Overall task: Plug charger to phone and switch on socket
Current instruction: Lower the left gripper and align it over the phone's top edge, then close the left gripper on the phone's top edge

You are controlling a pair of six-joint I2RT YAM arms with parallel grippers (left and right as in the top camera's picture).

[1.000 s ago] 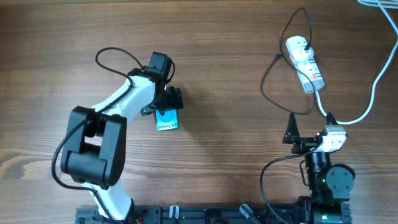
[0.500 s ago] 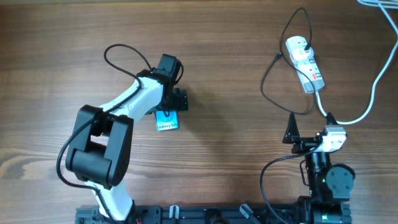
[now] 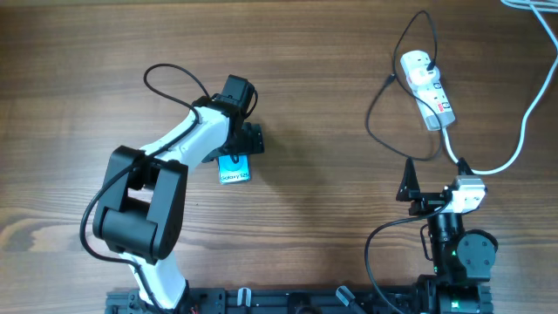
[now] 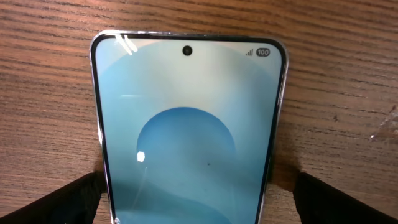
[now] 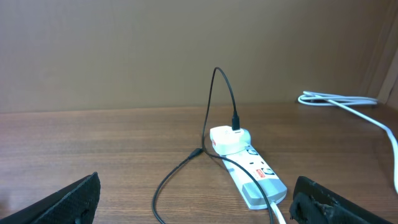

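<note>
wood-grain worktop [image 3: 314,87] fills the whole scene, and every place below is given from the socket [image 3: 432,100], the white power strip lying towards the far right.

well to the left of the socket, the phone [image 4: 189,118] lies flat with its turquoise screen up. the left claw [image 3: 237,150] hangs over the phone's middle, released. one finger stands on each side and a strip of bare wood shows between each finger and the phone's edges. that straddle looks meant to square or steady the phone for plugging in, not to lift it.

just left of the socket, the charger [image 3: 370,118] loops loosely over the wood. it runs from the white adapter block [image 3: 416,64] seated in the socket's far end. i cannot tell where its plug tip lies, but it is nowhere near the phone.

near the socket's front end sits the right claw [image 5: 198,202], spread wide and empty. it faces the strip, probably parked there to fetch the cable. a thick white cord [image 3: 514,148] trails off to the socket's right.
</note>
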